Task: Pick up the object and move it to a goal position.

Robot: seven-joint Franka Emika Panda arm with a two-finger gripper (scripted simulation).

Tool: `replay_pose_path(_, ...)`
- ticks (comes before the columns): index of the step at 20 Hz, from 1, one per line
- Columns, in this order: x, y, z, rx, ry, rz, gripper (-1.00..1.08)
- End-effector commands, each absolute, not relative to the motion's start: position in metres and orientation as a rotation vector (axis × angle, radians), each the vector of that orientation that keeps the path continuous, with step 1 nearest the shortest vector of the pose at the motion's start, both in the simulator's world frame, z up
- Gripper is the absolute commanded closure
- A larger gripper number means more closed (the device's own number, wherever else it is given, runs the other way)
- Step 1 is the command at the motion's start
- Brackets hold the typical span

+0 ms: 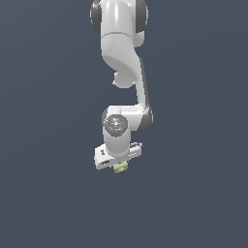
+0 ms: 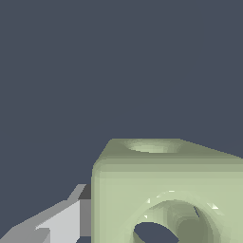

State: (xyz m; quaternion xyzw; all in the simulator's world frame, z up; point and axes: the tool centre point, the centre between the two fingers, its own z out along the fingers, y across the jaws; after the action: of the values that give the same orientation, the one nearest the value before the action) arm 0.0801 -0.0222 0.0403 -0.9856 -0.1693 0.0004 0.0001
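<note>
The object (image 1: 120,167) is a small pale yellow-green cube with round holes in its faces. In the exterior view it sits right under the white hand, between the fingers of my gripper (image 1: 119,165), which are mostly hidden by the hand. The wrist view shows the object (image 2: 166,190) very close and large. One grey finger (image 2: 61,220) presses against its side there, and the other finger is out of frame. The gripper is shut on the object.
The white arm (image 1: 121,53) comes down from the top of the exterior view. Around it is only a uniform dark blue-grey surface (image 1: 48,193), with no other objects or edges in view.
</note>
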Motion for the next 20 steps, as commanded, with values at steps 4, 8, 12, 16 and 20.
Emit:
replay_pose_path(4, 0.075, -0.018, 0.050, -3.096, -0.532, 0.000, 1.08)
replay_pose_path(8, 0.066, -0.011, 0.063, -3.096, -0.532, 0.000, 1.08)
replay_pose_path(12, 0.054, 0.000, 0.083, -3.096, -0.533, 0.000, 1.08)
replay_pose_path(16, 0.037, 0.013, 0.110, -3.097, -0.533, 0.001, 1.08)
replay_pose_path(20, 0.018, 0.029, 0.141, -3.098, -0.534, 0.001, 1.08)
